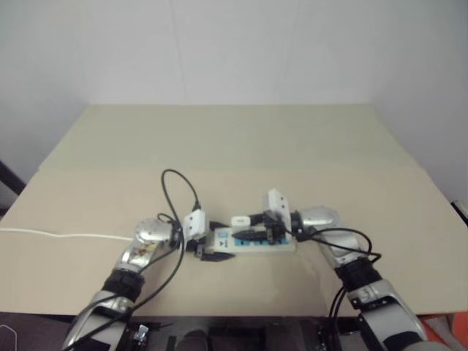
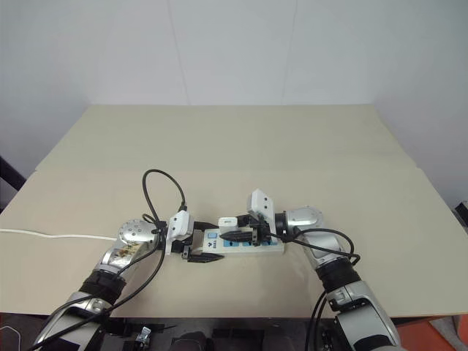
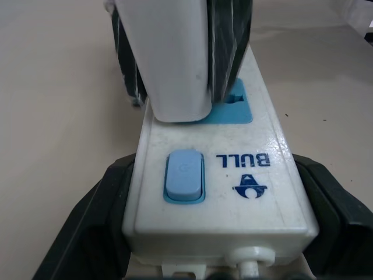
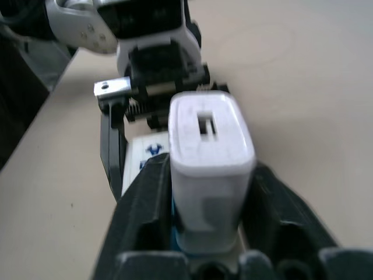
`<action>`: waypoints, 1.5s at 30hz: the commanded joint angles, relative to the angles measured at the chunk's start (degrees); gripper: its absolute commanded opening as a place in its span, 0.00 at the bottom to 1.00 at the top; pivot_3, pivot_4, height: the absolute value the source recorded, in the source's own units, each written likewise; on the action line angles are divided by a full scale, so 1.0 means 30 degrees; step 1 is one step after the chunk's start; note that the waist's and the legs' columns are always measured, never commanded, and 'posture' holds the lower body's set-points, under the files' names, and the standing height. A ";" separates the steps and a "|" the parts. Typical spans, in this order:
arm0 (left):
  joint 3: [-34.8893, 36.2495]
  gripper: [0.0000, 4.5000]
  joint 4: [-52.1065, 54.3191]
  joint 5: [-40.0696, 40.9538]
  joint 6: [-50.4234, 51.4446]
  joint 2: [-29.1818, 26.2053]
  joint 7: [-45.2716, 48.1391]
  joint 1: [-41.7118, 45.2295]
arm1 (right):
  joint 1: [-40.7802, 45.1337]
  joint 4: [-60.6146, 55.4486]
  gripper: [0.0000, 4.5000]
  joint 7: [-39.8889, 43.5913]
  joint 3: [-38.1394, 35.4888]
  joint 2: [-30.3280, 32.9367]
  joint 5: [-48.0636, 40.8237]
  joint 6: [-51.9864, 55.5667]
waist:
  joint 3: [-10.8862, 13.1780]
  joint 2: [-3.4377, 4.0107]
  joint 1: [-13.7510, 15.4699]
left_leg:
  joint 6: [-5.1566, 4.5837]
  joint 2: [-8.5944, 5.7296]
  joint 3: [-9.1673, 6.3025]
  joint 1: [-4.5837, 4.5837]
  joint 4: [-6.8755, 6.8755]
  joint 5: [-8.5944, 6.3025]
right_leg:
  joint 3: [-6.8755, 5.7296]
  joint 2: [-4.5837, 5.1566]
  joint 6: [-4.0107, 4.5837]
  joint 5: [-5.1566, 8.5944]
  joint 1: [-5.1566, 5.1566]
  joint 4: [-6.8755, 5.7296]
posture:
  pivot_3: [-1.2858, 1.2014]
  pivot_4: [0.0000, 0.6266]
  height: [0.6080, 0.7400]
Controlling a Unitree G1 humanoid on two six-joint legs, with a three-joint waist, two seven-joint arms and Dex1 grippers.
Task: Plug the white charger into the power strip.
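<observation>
Sitting in the socket next to the blue switch (image 3: 185, 175), the charger (image 4: 210, 166) stands upright on the strip (image 3: 265, 192), its base down on the blue socket face (image 3: 236, 108), though how deep it is seated can't be told. The strip lies flat on the tan table (image 1: 234, 146), lengthwise between the two arms, with its switch end toward the left arm.

Over to the right gripper (image 4: 211, 210): its two black fingers (image 4: 145, 204) flank the charger, one on each side. In the right wrist view they sit very close to the white walls; whether they press or have just let go can't be told. In the left wrist view the dark fingers show tight against both sides of the white block.

The left gripper (image 3: 221, 216) is spread wide, and its fingers (image 3: 87, 221) bracket the strip's switch end, one on each long side, right against the casing. Firm pinch or mere contact — can't tell.

A thin white cord (image 1: 58, 235) trails over the table toward the left edge. Black cables (image 1: 175, 190) loop above the left wrist.
</observation>
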State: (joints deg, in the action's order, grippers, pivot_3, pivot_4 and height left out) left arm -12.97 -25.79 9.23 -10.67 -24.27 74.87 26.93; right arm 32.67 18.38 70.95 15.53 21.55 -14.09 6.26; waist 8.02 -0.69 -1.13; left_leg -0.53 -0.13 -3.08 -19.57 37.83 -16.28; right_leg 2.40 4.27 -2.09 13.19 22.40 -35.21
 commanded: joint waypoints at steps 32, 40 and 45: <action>-0.0195 0.73 -0.0169 -0.0390 -0.0071 -0.0314 0.0208 0.0040 | -0.0025 -0.4840 0.85 -0.1605 -0.1406 0.0200 -0.2730 0.6728 | 0.0003 -0.0004 0.0012 | 0.0000 0.0000 -0.0009 -0.0010 -0.0001 0.0000 | -0.0002 0.0000 -0.0002 0.0001 0.0010 0.0002 | 0.52 0.24 1.00; -0.0184 0.73 -0.0212 -0.0469 -0.0086 -0.0368 0.0125 0.0071 | -0.0045 -0.4428 0.27 -0.1572 -0.1402 -0.0005 -0.2767 0.6481 | 0.0004 -0.0005 0.0023 | 0.0000 -0.0002 -0.0007 -0.0012 -0.0001 0.0000 | -0.0002 0.0001 -0.0002 0.0002 0.0013 0.0001 | 0.52 0.24 1.00; -0.0154 0.73 -0.0356 -0.0525 -0.0178 -0.0381 0.0077 0.0171 | -0.0412 -0.4828 0.27 -0.1258 -0.1129 0.0053 -0.2317 0.5113 | 0.0004 -0.0005 0.0021 | 0.0000 -0.0001 -0.0010 -0.0021 -0.0001 0.0000 | -0.0005 0.0001 -0.0002 0.0002 0.0016 0.0006 | 0.52 0.24 1.00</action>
State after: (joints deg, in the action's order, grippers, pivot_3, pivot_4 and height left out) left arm -12.90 -25.83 9.11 -11.15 -24.52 75.35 27.02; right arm 31.37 6.29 65.95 11.78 21.81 -21.15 24.60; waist 8.03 -0.71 -1.07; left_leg -0.53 -0.13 -3.11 -19.63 37.83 -16.28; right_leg 2.38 4.28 -2.10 13.20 22.44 -35.19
